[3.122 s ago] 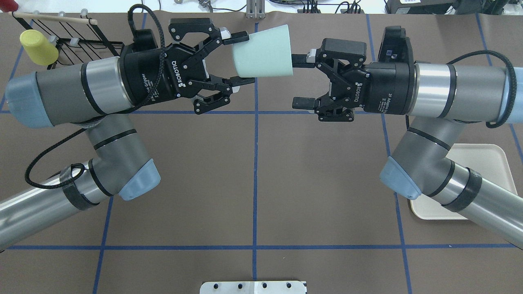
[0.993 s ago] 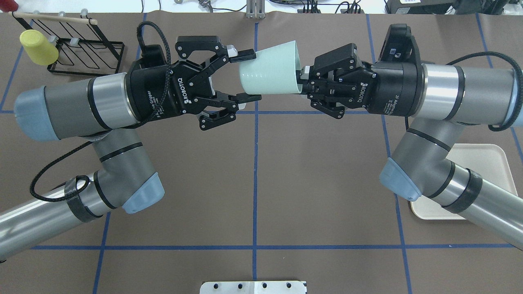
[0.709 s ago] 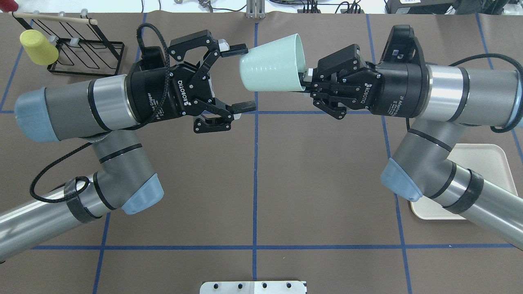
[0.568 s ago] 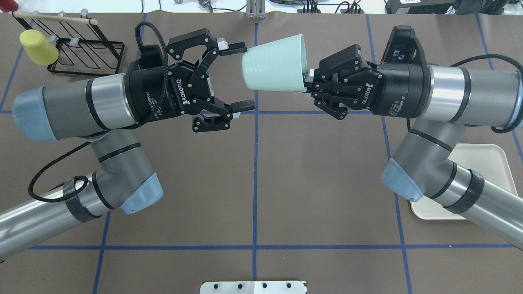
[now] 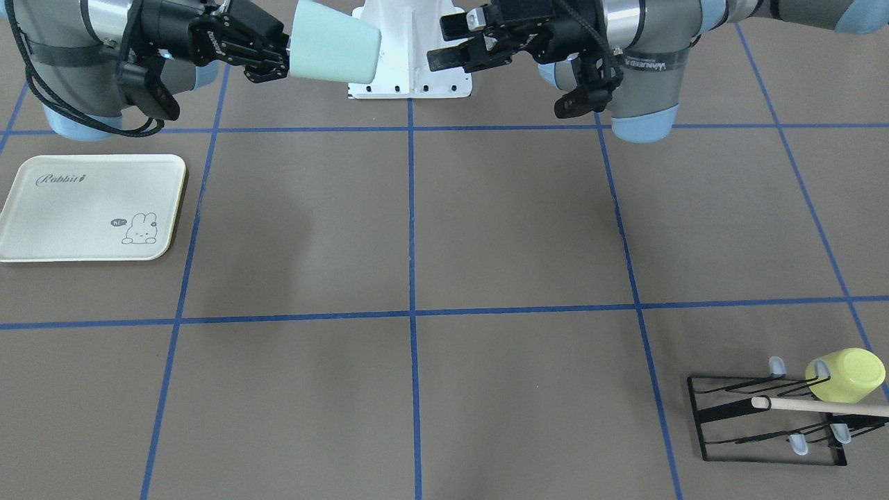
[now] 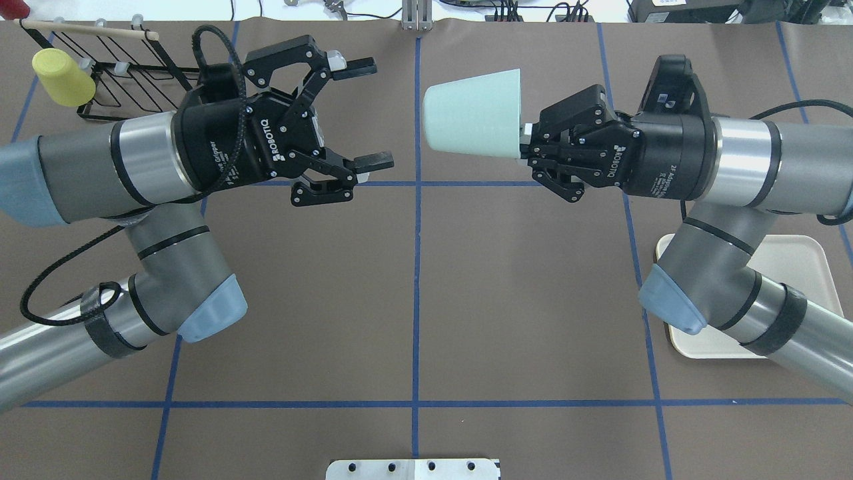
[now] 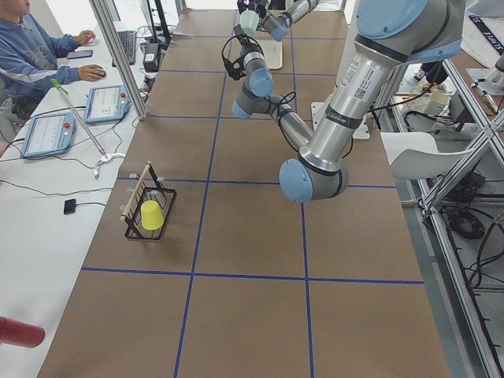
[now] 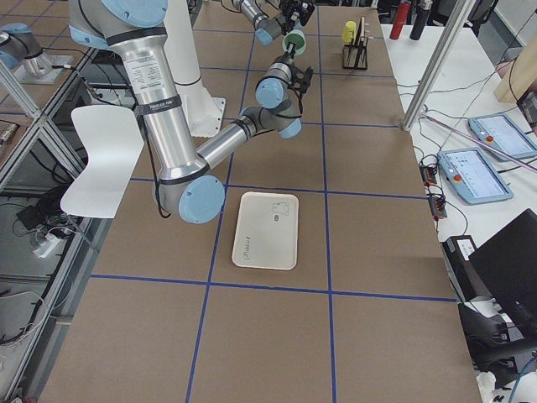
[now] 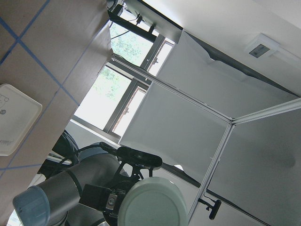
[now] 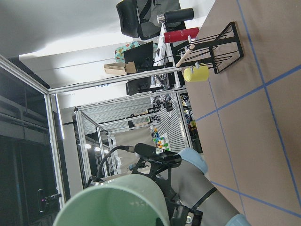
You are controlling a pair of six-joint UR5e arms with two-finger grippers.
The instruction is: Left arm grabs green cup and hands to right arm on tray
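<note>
The pale mint-green cup (image 6: pixel 473 112) hangs on its side in the air above the table's far middle, its base toward the left arm. My right gripper (image 6: pixel 523 138) is shut on the cup's rim. My left gripper (image 6: pixel 373 112) is open and empty, a short gap to the left of the cup's base. In the front-facing view the cup (image 5: pixel 333 40) is in the right gripper (image 5: pixel 281 54), and the left gripper (image 5: pixel 444 43) stands apart from it. The cream tray (image 5: pixel 90 208) lies flat on the table, partly hidden under the right arm in the overhead view (image 6: pixel 800 257).
A black wire rack (image 6: pixel 133 83) with a wooden rod stands at the far left corner, and a yellow-green cup (image 6: pixel 63 77) hangs on it. The white robot base plate (image 6: pixel 413 469) sits at the near edge. Blue tape lines grid the brown table.
My right gripper shut on the cup's rim. My left gripper opened, let go of the cup and drew back to the left. The right arm carried the cup slightly to the right.
</note>
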